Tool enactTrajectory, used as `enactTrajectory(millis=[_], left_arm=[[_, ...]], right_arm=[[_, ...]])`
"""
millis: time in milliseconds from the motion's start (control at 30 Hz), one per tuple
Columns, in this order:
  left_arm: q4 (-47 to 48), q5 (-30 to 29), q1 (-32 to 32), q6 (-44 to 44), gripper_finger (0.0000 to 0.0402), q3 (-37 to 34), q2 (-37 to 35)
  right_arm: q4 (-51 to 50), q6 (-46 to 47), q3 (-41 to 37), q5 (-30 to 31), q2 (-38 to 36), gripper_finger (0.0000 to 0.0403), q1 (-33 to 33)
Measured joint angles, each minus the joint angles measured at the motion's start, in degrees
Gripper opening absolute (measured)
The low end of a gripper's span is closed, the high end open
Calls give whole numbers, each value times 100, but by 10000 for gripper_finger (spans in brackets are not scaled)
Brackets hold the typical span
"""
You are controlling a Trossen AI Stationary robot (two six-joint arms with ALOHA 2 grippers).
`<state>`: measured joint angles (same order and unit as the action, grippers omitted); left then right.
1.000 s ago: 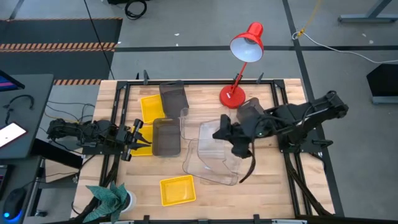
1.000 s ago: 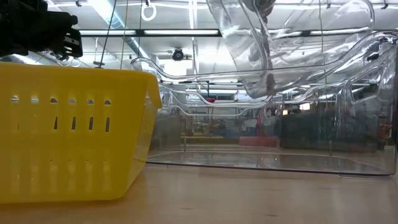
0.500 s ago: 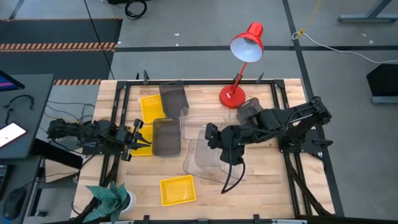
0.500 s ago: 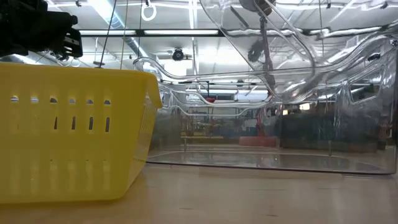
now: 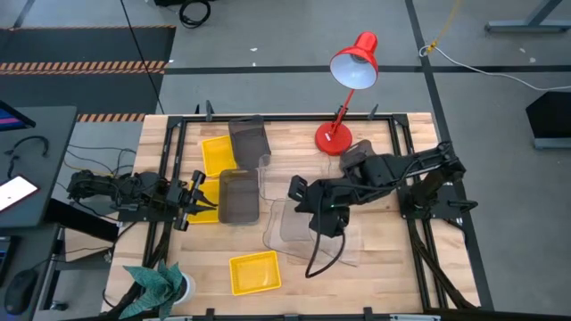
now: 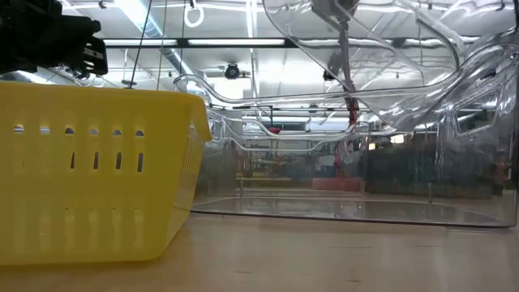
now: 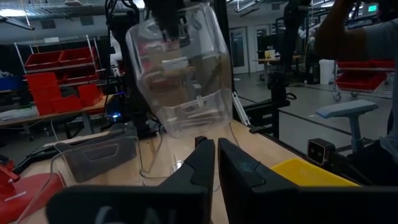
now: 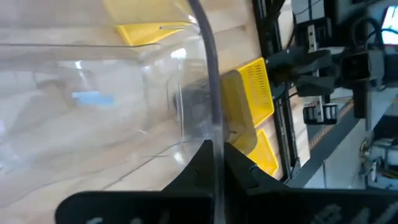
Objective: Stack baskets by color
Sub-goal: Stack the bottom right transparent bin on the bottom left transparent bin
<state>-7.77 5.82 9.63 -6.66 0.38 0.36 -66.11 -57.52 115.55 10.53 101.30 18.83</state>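
Observation:
My right gripper [image 5: 305, 198] is over the table's middle, shut on a clear basket [image 7: 180, 74] that it holds up in the air above the other clear baskets [image 5: 287, 230] on the wood. Two dark grey baskets [image 5: 239, 196] [image 5: 249, 137] and a yellow basket [image 5: 218, 153] sit left of them. A second yellow basket [image 5: 254, 272] rests flat near the front edge. My left gripper [image 5: 192, 198] waits shut at the left edge, beside a third yellow basket [image 5: 208, 201], touching nothing. My right gripper pinches the clear basket's side wall at its rim [image 8: 211, 127] between its two fingers, one on each face of the wall. The fingers slant down from the table's right side. The basket hangs tilted below them, lifted clear of the baskets underneath.
A red desk lamp [image 5: 343, 98] stands at the far edge right of centre. A teal potted plant stands at the near left corner. A black frame [image 5: 169, 143] runs around the table. Bare wood shows at the near right.
My right gripper has gone toward the table's front edge with the clear basket and has tipped further downward. The basket has swung from hanging steeply to lying more across, still above the clear baskets on the table.

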Motion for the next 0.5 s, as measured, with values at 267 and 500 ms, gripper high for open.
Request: enactTrajectory(millis=[267,500], left_arm=[[-78,0,0,-2,36,2,0],[-107,0,-2,-2,29,1,0]], right_arm=[[-163,83,-22,175,160,5,-14],[-413,303,-24,-363,187,5,-243]])
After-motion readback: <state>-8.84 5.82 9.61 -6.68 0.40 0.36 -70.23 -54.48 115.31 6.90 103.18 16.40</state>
